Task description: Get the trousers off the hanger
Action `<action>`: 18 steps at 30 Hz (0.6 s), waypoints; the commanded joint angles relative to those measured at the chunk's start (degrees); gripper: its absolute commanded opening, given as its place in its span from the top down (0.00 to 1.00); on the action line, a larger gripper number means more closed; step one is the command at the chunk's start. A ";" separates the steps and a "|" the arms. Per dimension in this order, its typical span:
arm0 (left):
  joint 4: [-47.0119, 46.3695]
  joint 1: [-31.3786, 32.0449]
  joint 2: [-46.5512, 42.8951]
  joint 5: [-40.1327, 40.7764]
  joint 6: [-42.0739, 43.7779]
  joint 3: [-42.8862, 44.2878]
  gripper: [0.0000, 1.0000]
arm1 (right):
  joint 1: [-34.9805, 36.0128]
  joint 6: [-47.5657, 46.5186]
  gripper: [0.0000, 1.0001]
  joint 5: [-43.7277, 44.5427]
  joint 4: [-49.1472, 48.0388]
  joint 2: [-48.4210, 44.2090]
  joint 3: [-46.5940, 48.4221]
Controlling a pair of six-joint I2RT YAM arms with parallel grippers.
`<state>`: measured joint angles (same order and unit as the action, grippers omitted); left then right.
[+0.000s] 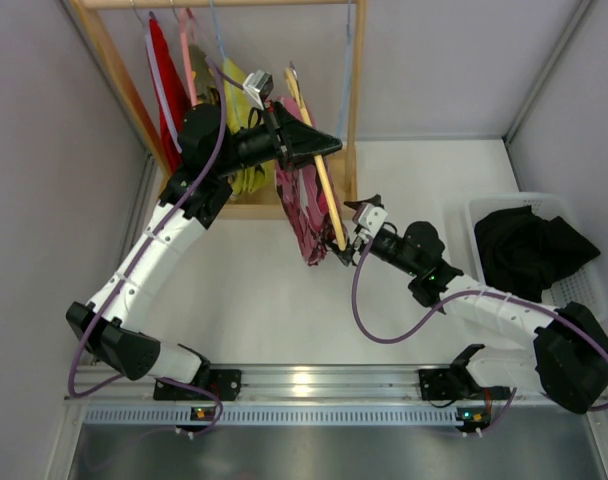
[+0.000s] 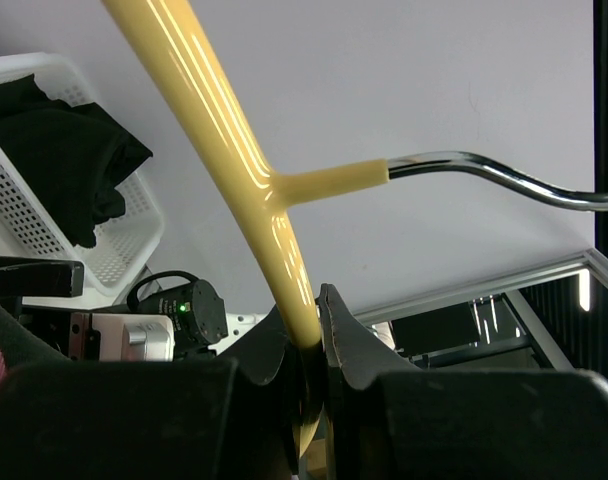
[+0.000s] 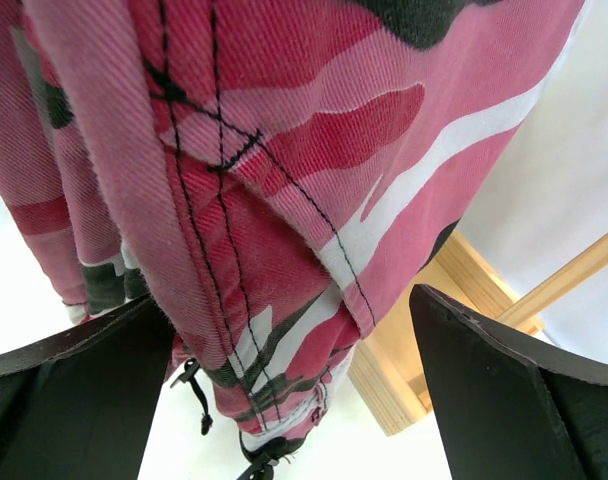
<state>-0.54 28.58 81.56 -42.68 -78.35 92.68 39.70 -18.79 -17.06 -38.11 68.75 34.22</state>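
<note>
Two grippers: my left gripper [image 2: 310, 318] pinches the cream hanger [image 2: 204, 110] at twelve o'clock, while my right gripper [image 3: 294, 345] gapes wide, empty, around the hem of the hanging camouflage trousers [image 3: 284, 150], needing next, I judge, to close and tug downward.

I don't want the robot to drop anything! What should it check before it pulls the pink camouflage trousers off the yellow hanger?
1. Left gripper jaws shut on the glossy cream-yellow plastic hanger: ok.
2. Right gripper jaws wide open: ok.
3. Pink, white and black camouflage cloth trousers, lower end right in front of the right jaws: ok.
4. Right jaws gripping the cloth: not ok, not closed yet.
5. White perforated plastic basket waiting beside the right arm, black cloth trousers inside: ok.
6. Trousers free to slide off the hanger: cannot tell.
</note>
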 commanded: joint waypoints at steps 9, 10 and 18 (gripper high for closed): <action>-13.09 0.25 -3.42 0.58 0.74 4.52 1.00 | 1.78 1.12 0.00 -1.75 -3.55 -0.02 2.78; -13.17 0.25 -3.34 0.58 0.74 4.52 1.00 | 1.78 1.03 0.01 -1.66 -3.38 -0.02 2.87; -13.18 0.25 -3.60 0.66 0.65 4.43 1.00 | 1.87 2.26 0.01 2.28 -3.64 1.03 4.10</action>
<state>-0.51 28.58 81.56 -42.63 -78.37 92.68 40.47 -17.91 -16.80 -38.15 69.06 35.07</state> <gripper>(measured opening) 0.128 0.993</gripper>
